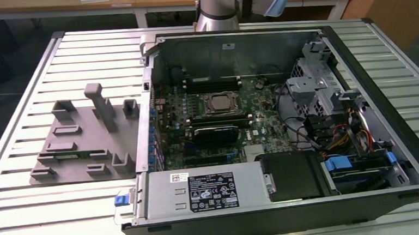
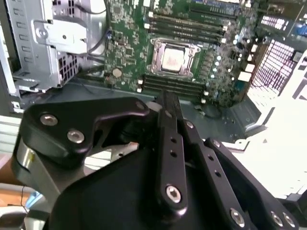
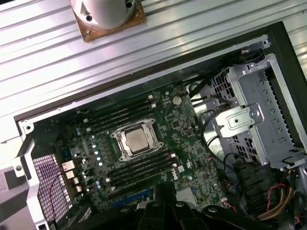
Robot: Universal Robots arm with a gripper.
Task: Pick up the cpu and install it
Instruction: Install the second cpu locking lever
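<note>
We find the small square silver-topped cpu already lying in its metal-framed socket on the green motherboard. The black pincer hangs above the open computer case, fingers pressed together, holding nothing. Placement looks done; we judge only latching remains.

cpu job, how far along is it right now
Done: the cpu already sits in the motherboard socket, its silvery top framed by the socket's metal bracket in both wrist views. In hand: nothing visibly held; the end effector hangs above the open computer case, apart from the board. Left: whether the socket is latched can't be told. The grey holder tray lies beside the case.
</note>
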